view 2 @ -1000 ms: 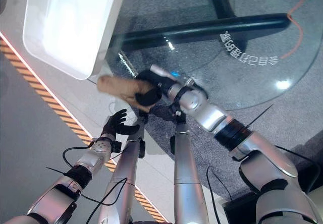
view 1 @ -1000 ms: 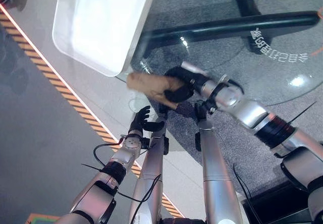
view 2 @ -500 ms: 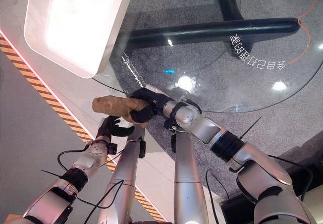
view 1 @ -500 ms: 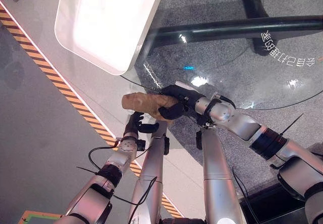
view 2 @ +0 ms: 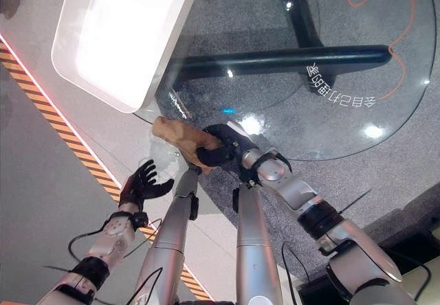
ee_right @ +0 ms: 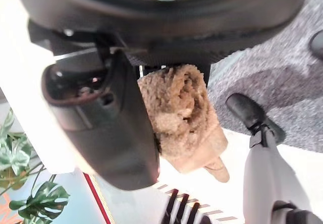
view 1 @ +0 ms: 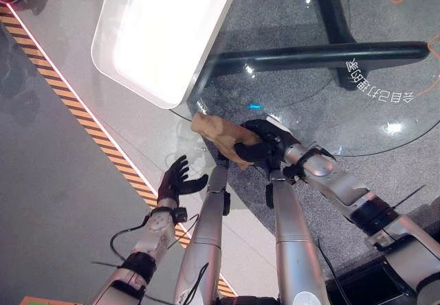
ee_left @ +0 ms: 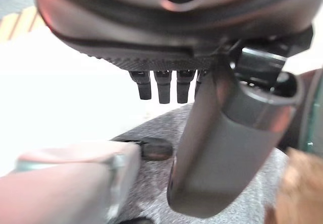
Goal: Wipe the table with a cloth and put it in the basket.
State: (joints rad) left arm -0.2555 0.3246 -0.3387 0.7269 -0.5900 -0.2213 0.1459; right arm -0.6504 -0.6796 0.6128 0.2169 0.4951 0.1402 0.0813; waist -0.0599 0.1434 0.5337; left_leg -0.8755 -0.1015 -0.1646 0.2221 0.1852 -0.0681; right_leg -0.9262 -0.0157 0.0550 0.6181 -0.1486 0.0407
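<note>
The tan cloth [view 1: 221,134] is clamped in the curled fingers of the right hand [view 1: 265,142], its loose end sticking out past them at the glass table's [view 1: 357,58] edge. The left hand [view 1: 174,180] is held lower, well apart from the cloth, fingers spread and holding nothing. A white basket [view 1: 165,34] is seen beyond the right hand.

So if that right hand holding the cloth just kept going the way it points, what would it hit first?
Probably the white basket: the right hand, shut on the tan cloth, points toward its near corner, though depth is unclear.
</note>
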